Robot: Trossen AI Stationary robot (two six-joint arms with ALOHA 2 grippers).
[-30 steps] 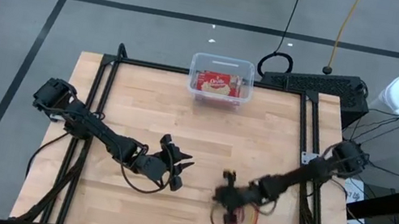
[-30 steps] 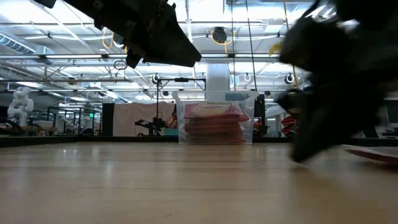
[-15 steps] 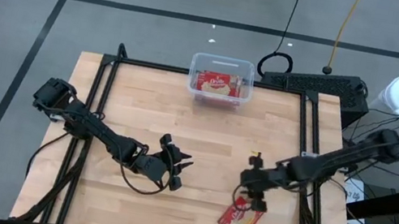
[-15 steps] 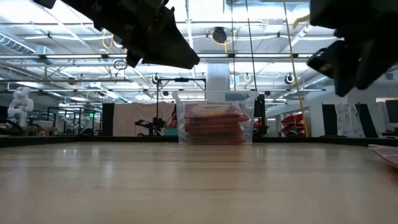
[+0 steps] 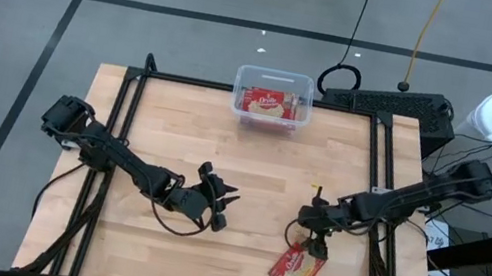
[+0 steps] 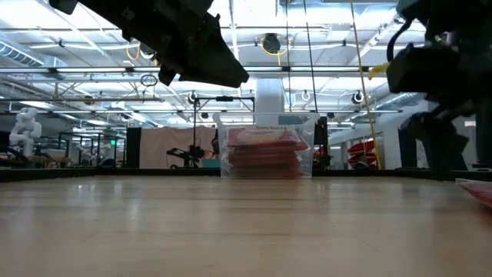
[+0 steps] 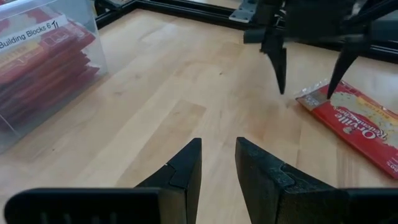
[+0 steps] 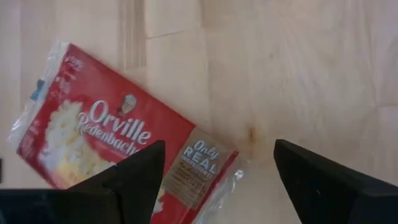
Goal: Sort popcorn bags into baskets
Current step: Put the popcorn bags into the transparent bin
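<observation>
A popcorn bag [image 5: 296, 272] is laid flat and diagonal just beneath the right gripper's [image 5: 313, 239] spread fingers; the left gripper's [image 5: 217, 205] fingers are held narrowly apart, empty.

Bare wood is lying open across most of the table [image 5: 157, 122], from the near edge up to the back. The clear tub [image 5: 273, 97] is standing at the middle of the back edge, filled with packets, and is blocking that spot alone. A single popcorn packet [image 5: 295, 272] is lying flat near the front edge, right of centre. The right gripper [image 5: 314, 240] is hanging just above the packet's far end, fingers spread wide, crowding the approach from that side. The left gripper [image 5: 219, 206] is hovering over the middle of the table, left of centre, fingers apart by a narrow gap, with clear boards lying between the two grippers.
</observation>
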